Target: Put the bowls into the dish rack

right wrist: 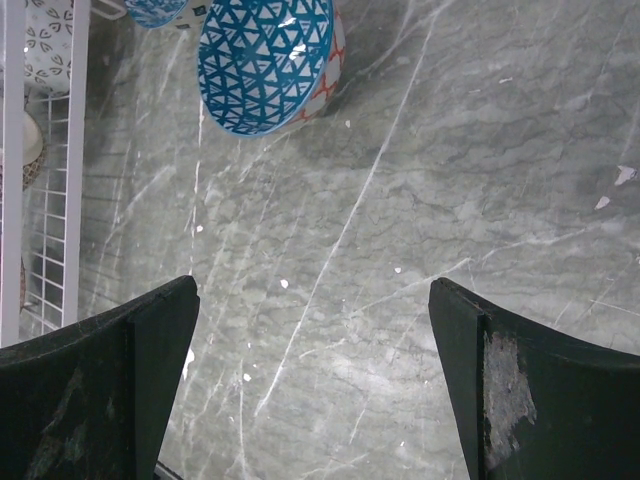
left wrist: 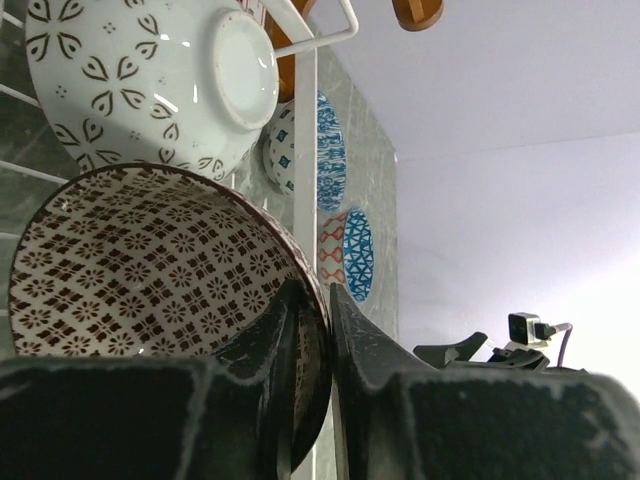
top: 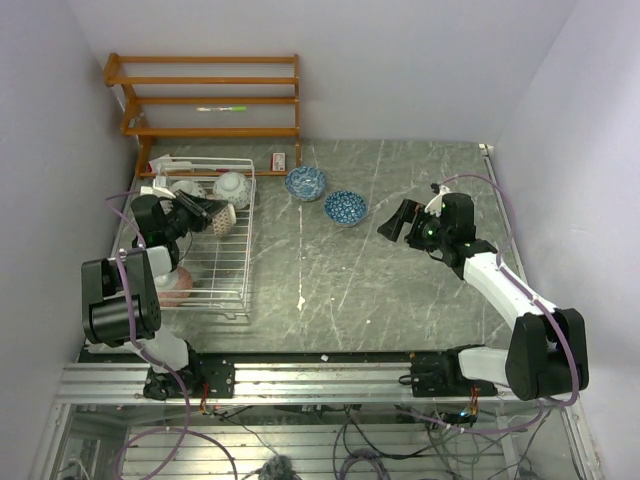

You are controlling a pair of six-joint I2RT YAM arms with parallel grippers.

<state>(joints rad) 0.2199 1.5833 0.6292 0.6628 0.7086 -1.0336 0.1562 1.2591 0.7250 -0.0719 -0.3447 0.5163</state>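
My left gripper is shut on the rim of a brownish bowl, held on edge inside the white wire dish rack. In the left wrist view the fingers pinch the rim of that bowl. A pale leaf-patterned bowl rests bottom-out just beyond it, also visible from above. Another bowl lies at the rack's back, and a pink one by the left arm. Two blue bowls sit on the table. My right gripper is open and empty; the nearer blue bowl lies ahead of it.
An orange-brown wooden shelf stands at the back left against the wall. A small red object lies behind the rack. The rack's white side wires show at the left of the right wrist view. Grey marble table spreads between the arms.
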